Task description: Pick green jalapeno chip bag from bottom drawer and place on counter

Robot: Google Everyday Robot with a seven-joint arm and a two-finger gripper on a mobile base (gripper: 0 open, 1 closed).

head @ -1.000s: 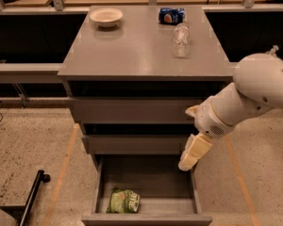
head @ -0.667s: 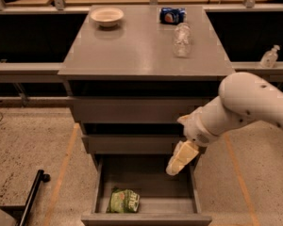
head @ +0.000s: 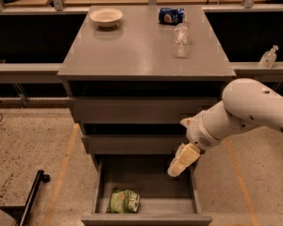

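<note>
Atop grey counter [head: 137, 55], bowl [head: 106, 17], can [head: 171, 15], bottle [head: 180, 39], claw [head: 176, 169] over bottom drawer [head: 146, 218], speckled floor [head: 28, 145]

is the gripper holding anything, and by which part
Nothing is held. The gripper hangs above the right side of the bottom drawer, apart from the green jalapeno chip bag lying at its front left.

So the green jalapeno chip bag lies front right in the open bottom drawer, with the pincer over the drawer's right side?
Not quite. The camera view shows the green jalapeno chip bag front left in the open bottom drawer. The pincer is indeed over the drawer's right side, clear of the bag.
</note>
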